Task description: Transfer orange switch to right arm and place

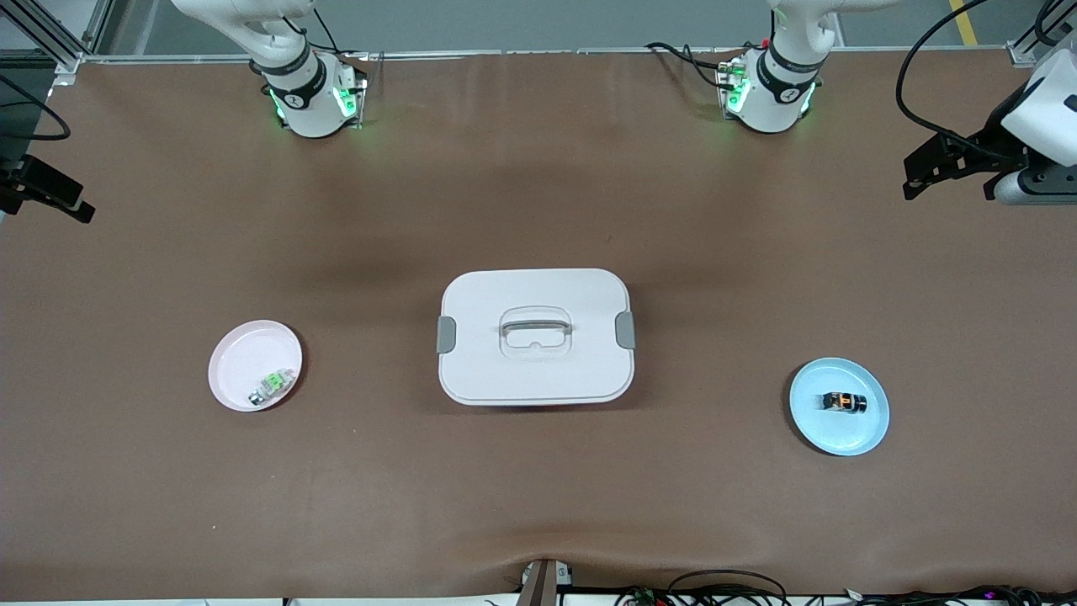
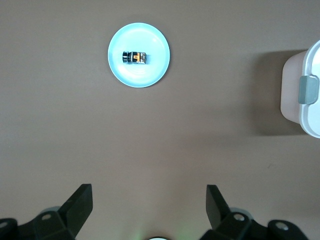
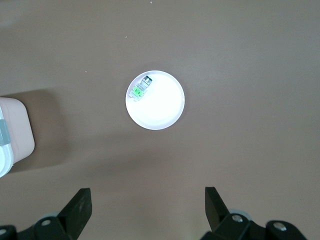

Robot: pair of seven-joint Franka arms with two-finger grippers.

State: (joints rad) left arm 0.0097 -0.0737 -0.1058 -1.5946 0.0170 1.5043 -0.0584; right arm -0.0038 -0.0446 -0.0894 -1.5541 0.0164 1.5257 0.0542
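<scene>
The left pincer hung high over the left arm's end of the desk, its black fingers spread as wide as they go and holding nothing; its wrist camera looked straight down on the light blue plate with bare brown desk between, so I took it to be poised for a descent that had not begun. On that plate lay the orange switch, a tiny black block with an orange-lit middle and a silvery end, resting on its side and touched by nothing, near the plate's centre. The right pincer was likewise fully spread and empty, hanging over the right arm's end of the desk above a pale pink plate that carried a small clear-and-green part close to the rim; that arm seemed to be waiting for its share of the handover. Between the two plates, in the middle of the desk, stood a white lidded box with grey side clasps and a recessed handle, lid shut. The layout suggested the switch must be lifted from the blue plate and passed across above the box; being so small, it would need a careful, centred pinch.
</scene>
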